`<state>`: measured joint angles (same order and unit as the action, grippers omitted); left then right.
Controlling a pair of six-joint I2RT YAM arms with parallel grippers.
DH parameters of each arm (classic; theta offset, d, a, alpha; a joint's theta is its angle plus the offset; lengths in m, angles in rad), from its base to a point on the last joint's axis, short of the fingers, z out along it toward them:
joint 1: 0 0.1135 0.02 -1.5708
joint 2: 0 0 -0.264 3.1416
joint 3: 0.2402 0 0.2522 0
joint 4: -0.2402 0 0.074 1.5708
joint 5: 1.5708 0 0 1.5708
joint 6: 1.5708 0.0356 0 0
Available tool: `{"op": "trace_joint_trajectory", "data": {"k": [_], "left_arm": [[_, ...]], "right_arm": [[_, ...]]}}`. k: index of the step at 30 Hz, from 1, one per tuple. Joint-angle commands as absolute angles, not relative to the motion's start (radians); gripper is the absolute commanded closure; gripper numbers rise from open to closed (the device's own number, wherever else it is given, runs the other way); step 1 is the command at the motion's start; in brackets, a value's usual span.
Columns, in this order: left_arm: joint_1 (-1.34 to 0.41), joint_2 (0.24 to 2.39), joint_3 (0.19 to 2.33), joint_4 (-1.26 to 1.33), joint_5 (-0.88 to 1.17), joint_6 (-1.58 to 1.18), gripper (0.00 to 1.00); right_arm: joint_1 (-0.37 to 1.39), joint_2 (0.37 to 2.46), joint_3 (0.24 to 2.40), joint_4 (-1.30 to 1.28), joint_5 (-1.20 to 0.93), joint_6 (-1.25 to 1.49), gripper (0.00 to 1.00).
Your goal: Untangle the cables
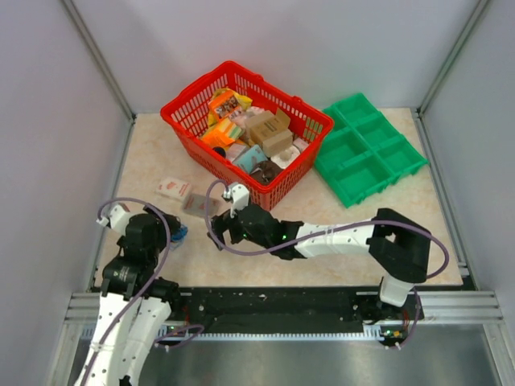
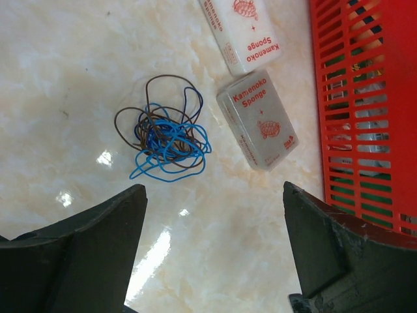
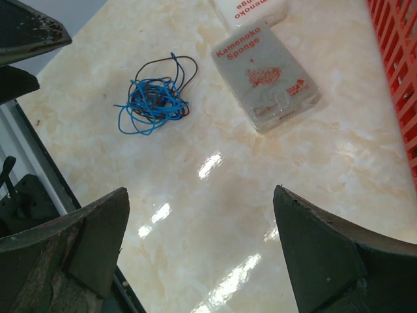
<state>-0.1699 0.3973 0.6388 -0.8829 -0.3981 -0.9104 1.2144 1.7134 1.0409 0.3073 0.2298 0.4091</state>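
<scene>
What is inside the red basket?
The red basket is piled with small packages: brown cardboard boxes, an orange snack packet and some pale packets. Whatever lies beneath that top layer is covered, so it cannot be seen.

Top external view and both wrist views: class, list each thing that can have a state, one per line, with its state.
cables: tangled in one clump, lying on the table, ungripped.
left gripper: open, empty.
right gripper: open, empty.
red basket: upright, full of packaged goods.
sponge packs: two, lying flat beside the basket.
green tray: compartments empty.
</scene>
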Motion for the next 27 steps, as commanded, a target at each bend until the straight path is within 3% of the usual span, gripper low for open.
{"op": "trace_joint_trajectory", "data": {"k": [1, 12, 13, 17, 18, 21, 25, 27], "left_arm": [[-0.163, 0.481, 0.612, -0.825, -0.397, -1.051, 0.12], [-0.089, 0.902, 0.641, -0.763, -0.302, -1.216, 0.26], [-0.075, 0.917, 0.623, -0.744, -0.281, -1.229, 0.32], [-0.041, 0.945, 0.565, -0.69, -0.21, -1.252, 0.82], [-0.041, 0.936, 0.552, -0.677, -0.203, -1.241, 0.88], [-0.043, 0.901, 0.56, -0.646, -0.137, -1.157, 1.0], [-0.107, 0.856, 0.529, -0.543, 0.08, -1.111, 1.0], [-0.274, 0.828, 0.52, -0.503, 0.078, -1.138, 1.0]], "right_arm": [[1.258, 1.741, 1.089, 0.439, 0.305, 0.403, 0.1], [1.322, 1.502, 0.651, 0.977, 0.304, 0.18, 0.1], [1.325, 1.482, 0.622, 1.012, 0.305, 0.167, 0.1], [1.333, 1.444, 0.549, 1.103, 0.34, 0.134, 0.11], [1.333, 1.439, 0.539, 1.111, 0.35, 0.13, 0.11], [1.333, 1.427, 0.522, 1.12, 0.402, 0.127, 0.1], [1.332, 1.408, 0.489, 1.15, 0.506, 0.13, 0.09], [1.333, 1.399, 0.476, 1.158, 0.537, 0.123, 0.09]]}}
